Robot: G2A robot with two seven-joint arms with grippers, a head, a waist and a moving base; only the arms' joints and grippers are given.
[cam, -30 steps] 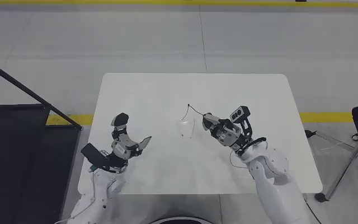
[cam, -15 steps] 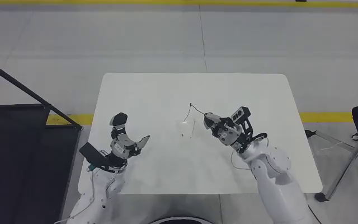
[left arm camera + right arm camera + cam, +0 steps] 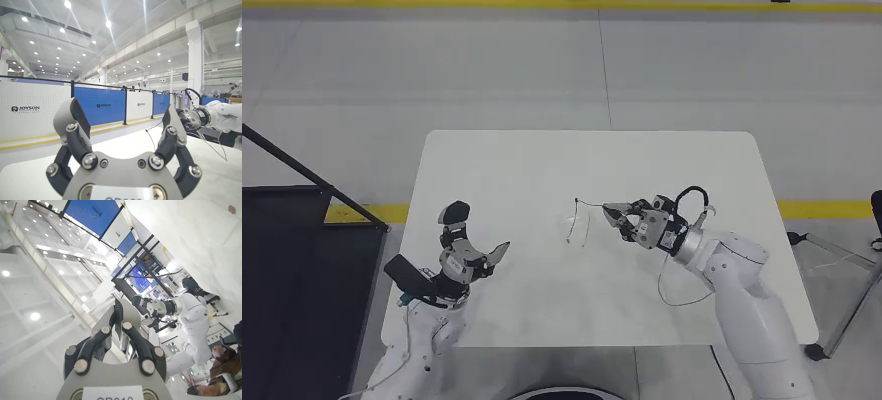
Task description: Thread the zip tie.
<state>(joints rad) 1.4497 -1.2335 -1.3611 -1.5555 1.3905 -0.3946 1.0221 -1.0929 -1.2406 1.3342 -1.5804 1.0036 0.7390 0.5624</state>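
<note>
A thin black zip tie (image 3: 587, 205) sticks out level from my right gripper (image 3: 615, 210), which is shut on one end of it above the middle of the white table (image 3: 542, 160). The tie bends at its far tip and a strand hangs down toward the table. In the left wrist view the zip tie (image 3: 151, 132) shows between my fingers, with the right gripper (image 3: 179, 116) behind it. My left gripper (image 3: 480, 250) is open and holds nothing, near the table's front left; its fingertips (image 3: 75, 103) stand wide apart. The right gripper (image 3: 117, 307) has its pads pressed together.
A black framed panel (image 3: 292, 280) stands just off the table's left edge. A thin white cable (image 3: 682, 290) loops from the right arm down over the table. The far half of the table is bare.
My right wrist has turned and the arm stretched out. The tie's free end swung from pointing up and away to lying level, toward the left arm. The left gripper has barely moved.
</note>
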